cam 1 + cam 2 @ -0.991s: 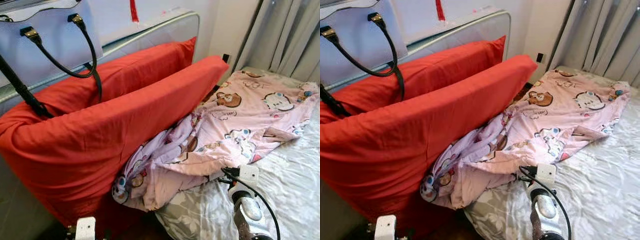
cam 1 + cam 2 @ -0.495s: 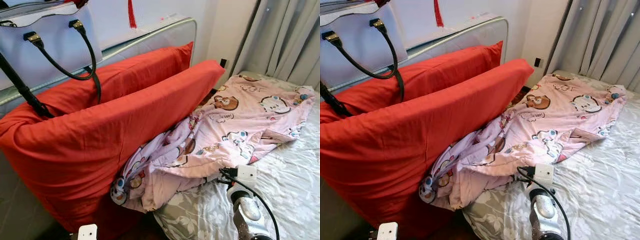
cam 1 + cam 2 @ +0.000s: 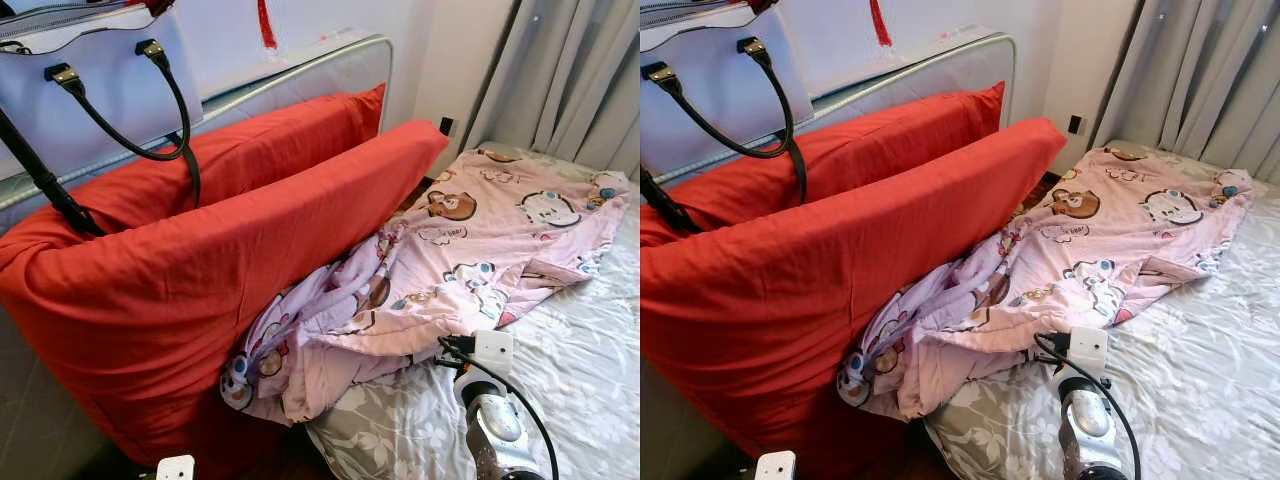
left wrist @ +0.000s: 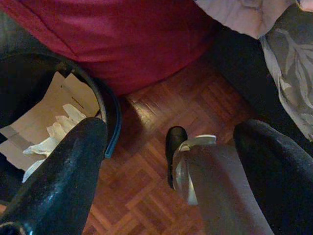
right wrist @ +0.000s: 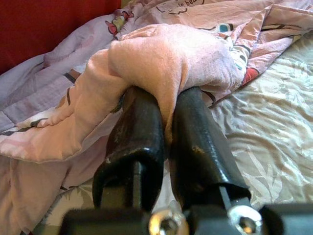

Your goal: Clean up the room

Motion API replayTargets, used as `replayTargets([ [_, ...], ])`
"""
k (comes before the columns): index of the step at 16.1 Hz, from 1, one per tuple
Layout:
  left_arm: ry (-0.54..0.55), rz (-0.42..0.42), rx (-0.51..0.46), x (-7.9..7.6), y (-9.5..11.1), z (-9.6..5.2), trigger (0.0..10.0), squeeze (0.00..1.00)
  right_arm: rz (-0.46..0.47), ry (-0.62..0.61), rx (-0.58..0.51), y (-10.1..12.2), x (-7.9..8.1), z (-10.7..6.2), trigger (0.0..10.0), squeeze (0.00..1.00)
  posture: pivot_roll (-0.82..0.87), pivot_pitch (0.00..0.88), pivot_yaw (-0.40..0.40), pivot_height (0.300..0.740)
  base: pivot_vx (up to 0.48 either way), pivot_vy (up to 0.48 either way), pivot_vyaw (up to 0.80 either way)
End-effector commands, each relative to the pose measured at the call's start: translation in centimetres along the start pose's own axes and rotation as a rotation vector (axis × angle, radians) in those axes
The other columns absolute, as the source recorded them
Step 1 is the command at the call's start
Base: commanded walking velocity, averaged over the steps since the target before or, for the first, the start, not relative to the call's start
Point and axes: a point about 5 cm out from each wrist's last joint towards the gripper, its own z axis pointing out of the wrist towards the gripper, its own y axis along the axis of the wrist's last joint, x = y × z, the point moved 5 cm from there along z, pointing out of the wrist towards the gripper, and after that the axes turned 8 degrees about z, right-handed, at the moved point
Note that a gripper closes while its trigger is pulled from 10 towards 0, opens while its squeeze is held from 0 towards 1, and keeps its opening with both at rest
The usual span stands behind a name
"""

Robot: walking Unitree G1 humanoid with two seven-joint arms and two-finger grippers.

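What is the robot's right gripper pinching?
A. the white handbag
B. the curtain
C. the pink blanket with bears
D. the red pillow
C: in the right wrist view the right gripper has its two black fingers closed on a fold of the pink blanket, which lies on the bed.

Soft printed cloth blanket [image 3: 470, 250] (matt), glossy wood parquet floor [image 4: 161, 161].

The right arm [image 3: 495, 430] is a rounded silver-grey shell capped by a small white square block, with a black cable looping from the block back along the arm. The right gripper [image 5: 164, 122] has two long, thick, glossy black fingers, slightly scuffed, fixed at the base with silver screws. The left gripper [image 4: 171, 161] has the same broad black fingers [image 4: 58, 176], their surface faintly speckled.
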Motion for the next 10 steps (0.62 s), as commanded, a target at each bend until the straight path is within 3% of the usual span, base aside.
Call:
replayTargets([
  [1, 0.009, -0.002, 0.019, 0.37, -0.41, -0.06, 10.0, 0.0, -0.002, 0.005, -0.014, 0.12, 0.24, -0.04, 10.0, 0.0, 0.01, 0.0, -0.022, 0.74, 0.0, 0.0, 0.0],
  [10, 0.015, -0.013, 0.043, 0.57, -1.21, -0.27, 10.0, 0.0, -0.014, 0.009, -0.003, -0.16, 0.49, -0.1, 10.0, 0.0, 0.02, 0.0, -0.027, 0.74, -0.214, 0.0, 0.0],
])
